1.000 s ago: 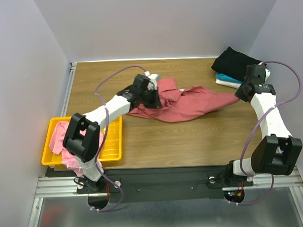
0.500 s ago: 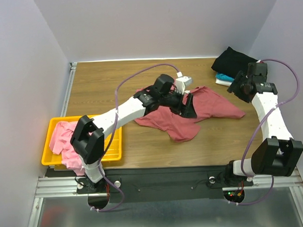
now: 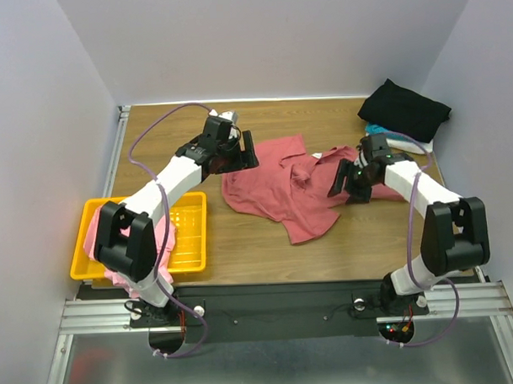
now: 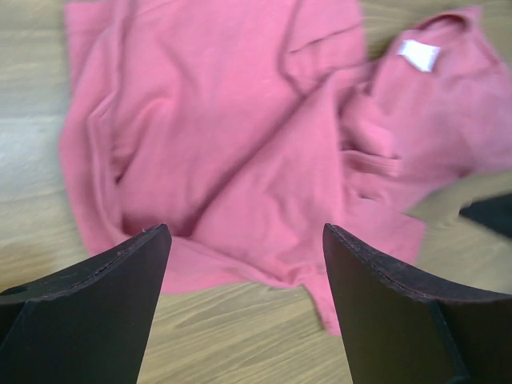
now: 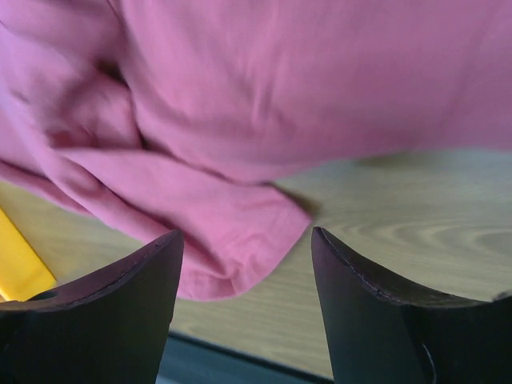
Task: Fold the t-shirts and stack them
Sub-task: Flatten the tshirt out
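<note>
Entry, fold-and-stack run. The red shirt (image 3: pixel 277 187) lies crumpled, not flat, on the middle of the table (image 3: pixel 241 243), and neither arm holds it. The left pincer (image 3: pixel 242 150) stands with its jaws wide apart and nothing between them, just off the shirt's far-left edge. Its wrist view looks across the whole rumpled body toward the white label (image 4: pixel 418 54) at the neck. The right pincer (image 3: pixel 342 182) is likewise parted and empty, low over the right part of the cloth. In its own wrist view a rounded fold of hem sits in line with the gap between its fingers, though I cannot tell whether they touch it. So the shirt lies between the two pincers. Its long axis runs roughly left to right across the table, with one lobe trailing toward the near edge. That lobe is closer to the right arm, while the far-left edge belongs to the left arm. My judgement is that the next move needs one grip at the left end of that axis and one on the near-side lobe, to pull the cloth flat before any fold. The black shirt (image 3: pixel 404 111) is folded in the far-right corner, well apart. The pink shirt (image 3: pixel 95 234) hangs in the yellow basket (image 3: pixel 189 236) at near left, untouched.
</note>
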You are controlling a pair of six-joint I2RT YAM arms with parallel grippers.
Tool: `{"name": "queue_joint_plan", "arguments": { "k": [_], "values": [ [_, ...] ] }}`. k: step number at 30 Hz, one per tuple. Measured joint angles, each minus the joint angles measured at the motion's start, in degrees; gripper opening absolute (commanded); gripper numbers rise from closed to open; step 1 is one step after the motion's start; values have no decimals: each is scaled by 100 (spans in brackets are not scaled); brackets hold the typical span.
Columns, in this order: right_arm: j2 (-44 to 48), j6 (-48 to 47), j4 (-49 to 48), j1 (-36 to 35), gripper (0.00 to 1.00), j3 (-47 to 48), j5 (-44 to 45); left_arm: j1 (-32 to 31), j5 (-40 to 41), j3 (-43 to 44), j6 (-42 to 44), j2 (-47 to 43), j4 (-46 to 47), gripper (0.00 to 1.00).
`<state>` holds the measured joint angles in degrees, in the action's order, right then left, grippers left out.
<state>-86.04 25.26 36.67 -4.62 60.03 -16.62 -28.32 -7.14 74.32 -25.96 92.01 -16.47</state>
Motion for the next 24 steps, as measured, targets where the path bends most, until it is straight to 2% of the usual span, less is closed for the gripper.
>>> {"name": "queue_joint_plan", "arguments": {
  "k": [3,13,24],
  "values": [
    [-212,2,37,-321,70,-319,-55,76,127,0,-109,179,-129,88],
    [-262,-87,0,-323,69,-693,184,120,151,0,-310,264,-151,89],
    [-503,-175,-374,-323,56,-855,87,184,184,-48,-310,262,-195,89]
  ]
}}
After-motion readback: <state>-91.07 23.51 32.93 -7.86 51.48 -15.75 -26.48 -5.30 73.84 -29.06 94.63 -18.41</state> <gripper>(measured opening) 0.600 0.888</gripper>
